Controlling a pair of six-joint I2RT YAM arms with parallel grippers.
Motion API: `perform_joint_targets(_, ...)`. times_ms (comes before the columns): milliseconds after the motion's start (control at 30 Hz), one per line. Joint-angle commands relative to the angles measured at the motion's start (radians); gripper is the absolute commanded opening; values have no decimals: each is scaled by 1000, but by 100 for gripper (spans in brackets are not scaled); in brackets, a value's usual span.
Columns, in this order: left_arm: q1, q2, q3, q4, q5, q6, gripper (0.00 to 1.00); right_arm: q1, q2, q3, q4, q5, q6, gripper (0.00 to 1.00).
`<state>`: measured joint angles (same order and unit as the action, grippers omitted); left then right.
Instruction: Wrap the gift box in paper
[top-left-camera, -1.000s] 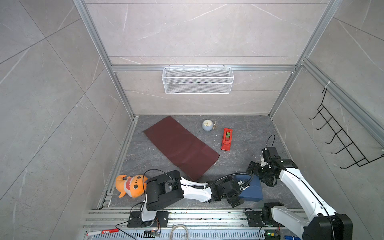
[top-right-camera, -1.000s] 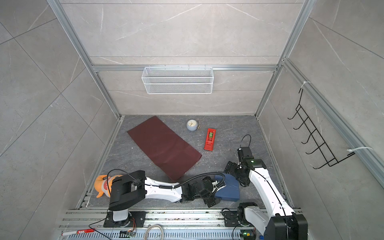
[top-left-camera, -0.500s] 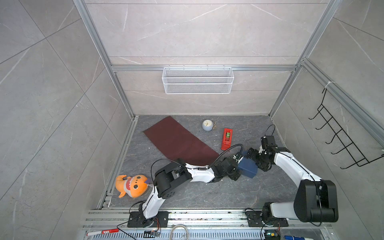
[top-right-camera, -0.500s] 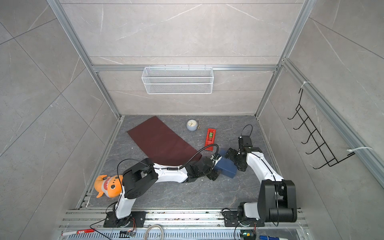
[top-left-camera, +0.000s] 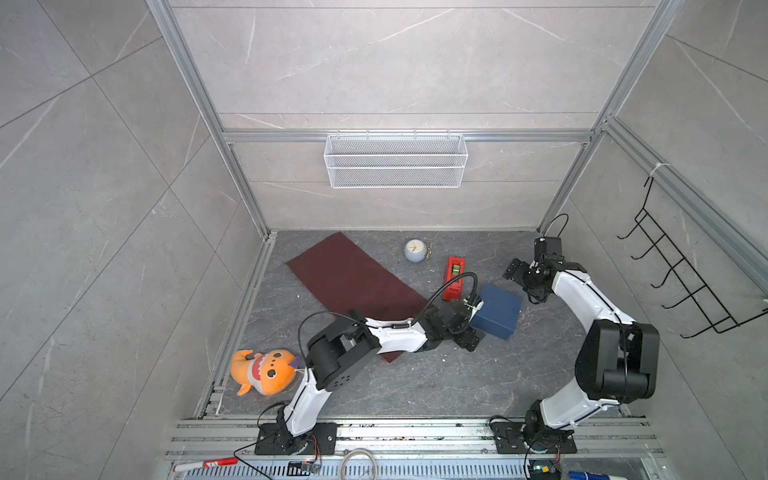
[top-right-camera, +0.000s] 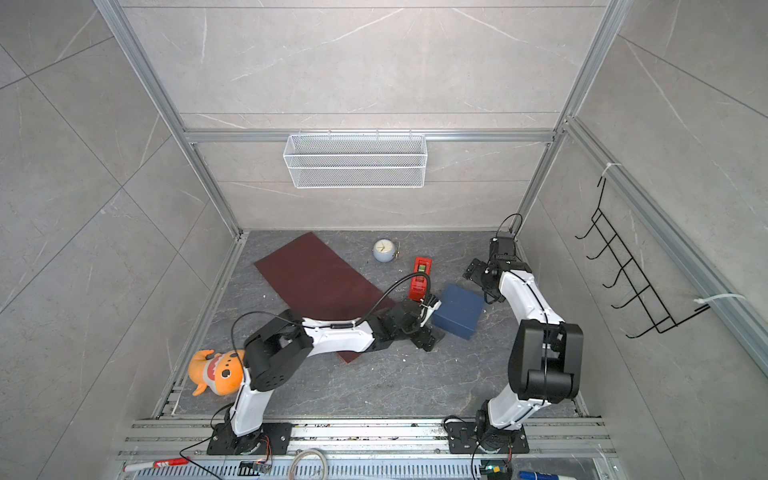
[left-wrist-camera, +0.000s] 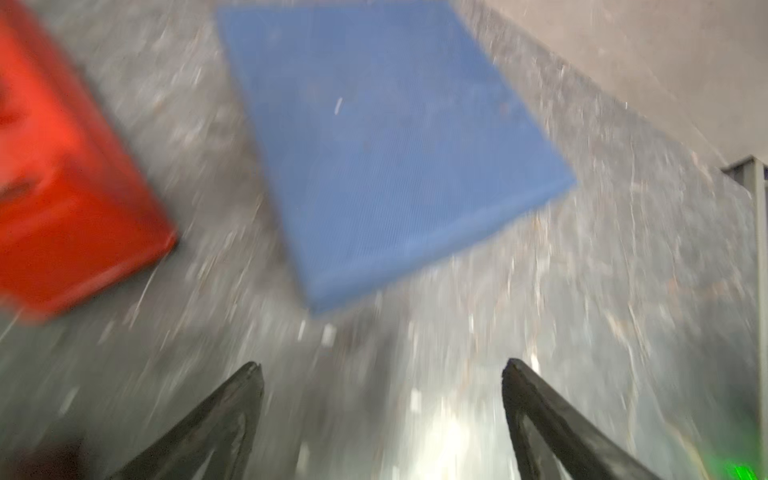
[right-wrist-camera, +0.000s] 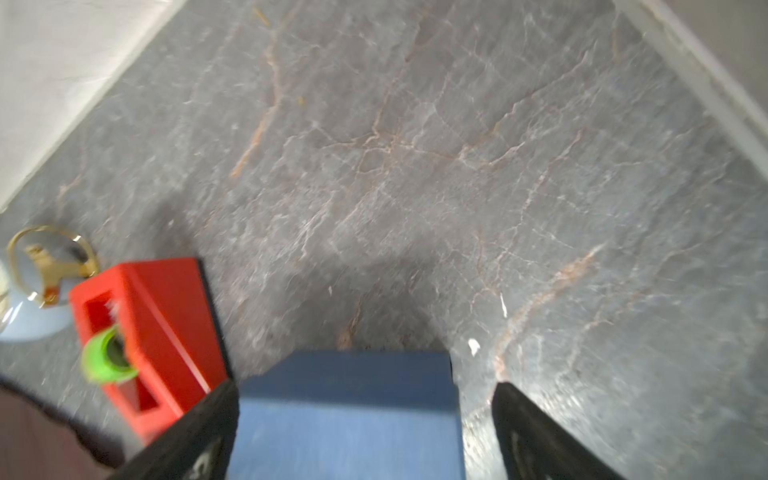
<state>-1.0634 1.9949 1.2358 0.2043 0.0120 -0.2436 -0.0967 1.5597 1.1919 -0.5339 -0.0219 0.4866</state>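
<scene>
Resting flat on the surface (top-left-camera: 415, 382), just ahead of the left gripper's (left-wrist-camera: 382, 370) spread, empty fingers and close by the right gripper's (right-wrist-camera: 365, 386) equally parted, empty pair: the gift box (top-left-camera: 496, 311). Probably light, rigid, matte enough to resist slipping. Best pinched across opposite side walls. Paper (top-left-camera: 353, 282) behind the left fingers: thin, floppy, easily creased.

Tally was: one flat navy-blue gift box (top-left-camera: 496, 311), one maroon paper sheet (top-left-camera: 353, 276), one red plastic tape dispenser (top-left-camera: 454, 274), one round pale clock (top-left-camera: 414, 250), one orange plush shark (top-left-camera: 266, 371).
</scene>
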Motion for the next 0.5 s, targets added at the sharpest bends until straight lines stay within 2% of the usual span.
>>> perform_joint_targets(0, 110, -269, -188, -40, -15, -106, 87, 140, -190, -85, 12, -93, -59, 93)
perform_joint_targets(100, 286, -438, -323, -184, -12, -233, 78, 380, -255, -154, 29, -132, 4, 91)
perform_joint_targets(200, 447, -545, -403, -291, 1, -262, 75, 594, -239, -220, 90, -131, 147, 89)
perform_joint_targets(267, 543, -554, -415, -331, 44, -267, 73, 707, -205, -264, 159, -113, 232, 88)
perform_joint_targets(333, 591, -531, -408, -356, 71, -259, 72, 789, -153, -281, 210, -86, 301, 88)
perform_joint_targets(467, 595, -472, -402, -348, 107, -243, 70, 886, -26, -282, 305, -62, 399, 88)
